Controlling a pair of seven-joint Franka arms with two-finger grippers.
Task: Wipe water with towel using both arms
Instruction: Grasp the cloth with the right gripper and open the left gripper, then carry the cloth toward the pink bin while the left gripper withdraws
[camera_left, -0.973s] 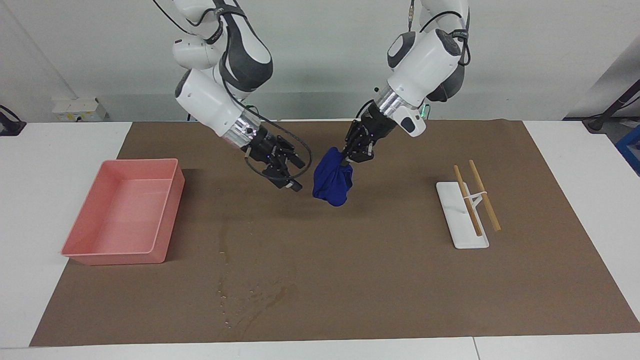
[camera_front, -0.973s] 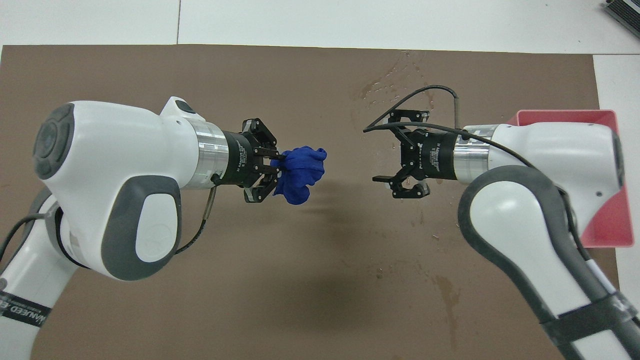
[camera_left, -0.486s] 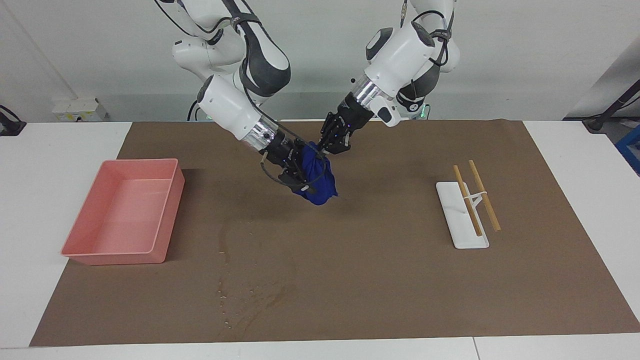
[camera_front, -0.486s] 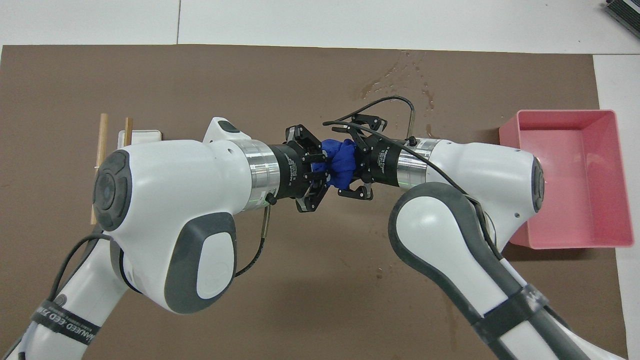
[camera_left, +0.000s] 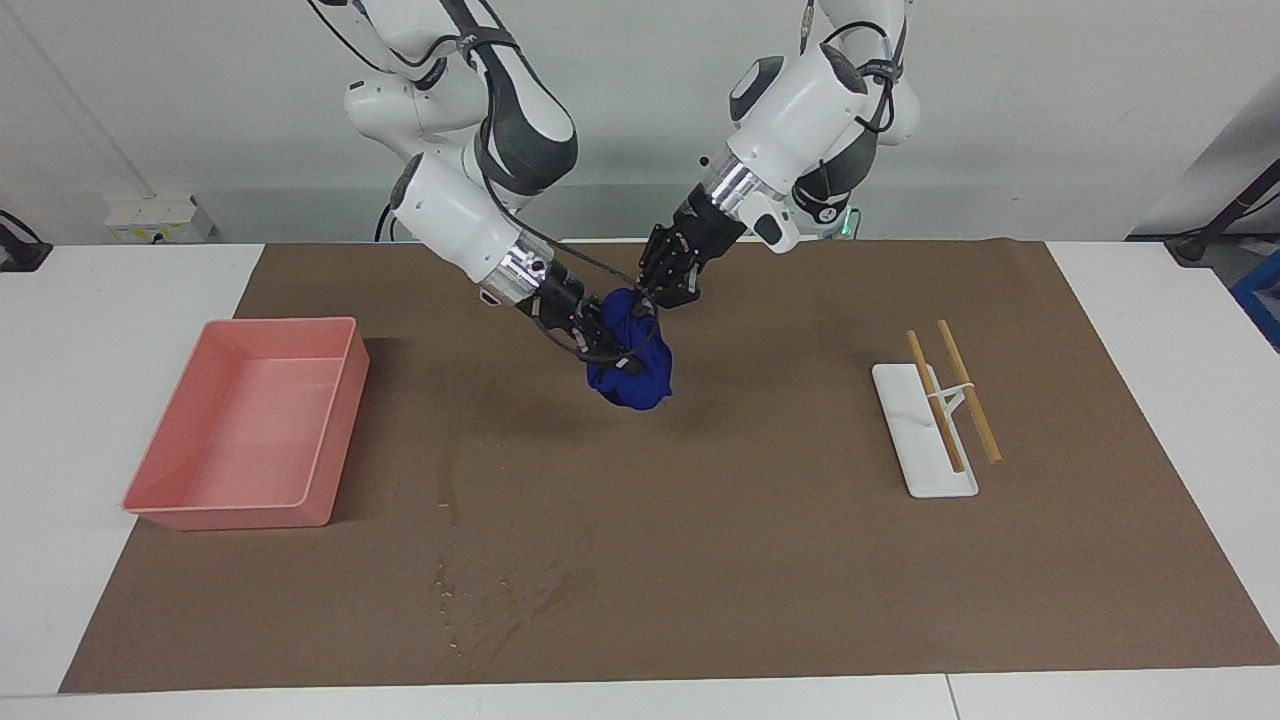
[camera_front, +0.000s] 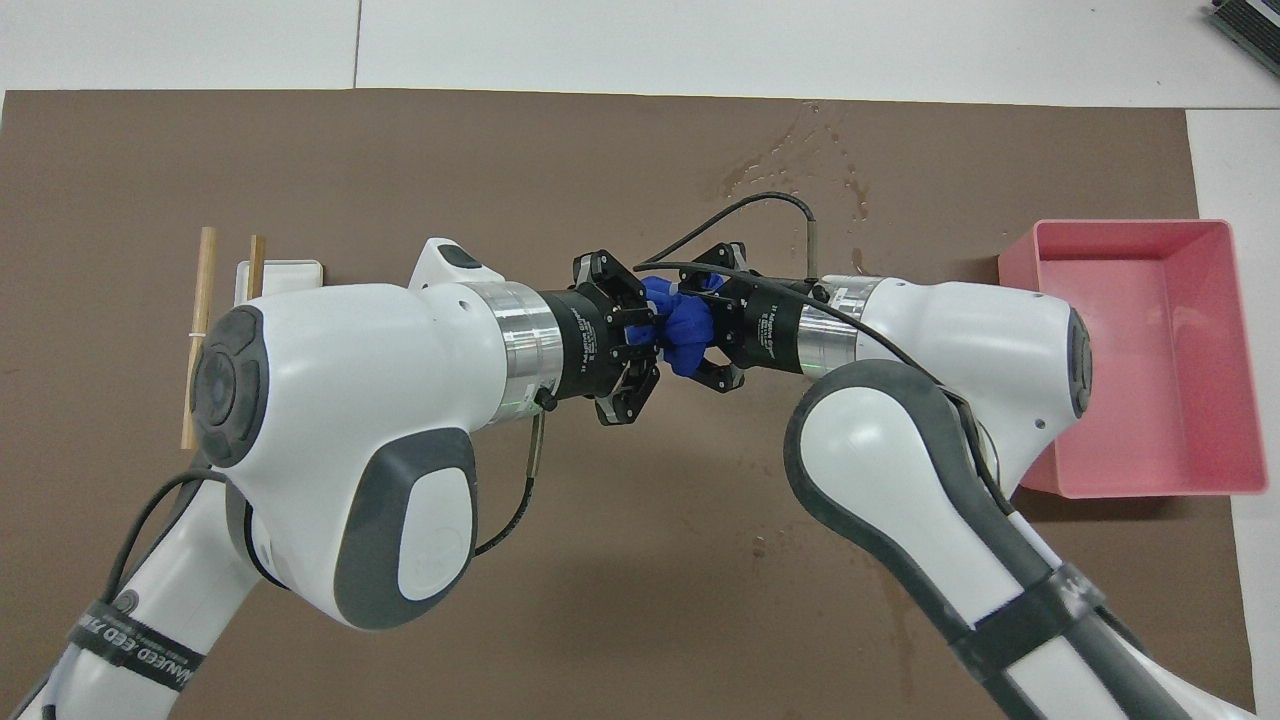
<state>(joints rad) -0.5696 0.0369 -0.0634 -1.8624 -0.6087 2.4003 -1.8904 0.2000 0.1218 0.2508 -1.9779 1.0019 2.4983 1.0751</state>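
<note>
Mid-air handover at frame centre — the left gripper and the right gripper both pinch the bunched blue towel so it can pass between arms, well above the water glistening at lower centre.

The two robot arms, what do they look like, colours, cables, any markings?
Both arms have glossy white shells with dark grey joint sections and a silver metal ring at each wrist. The left gripper and right gripper are black, skeletal and clawed, with small white lettering. Black cables loop from each wrist. A black lettered band wraps each arm low down.
</note>
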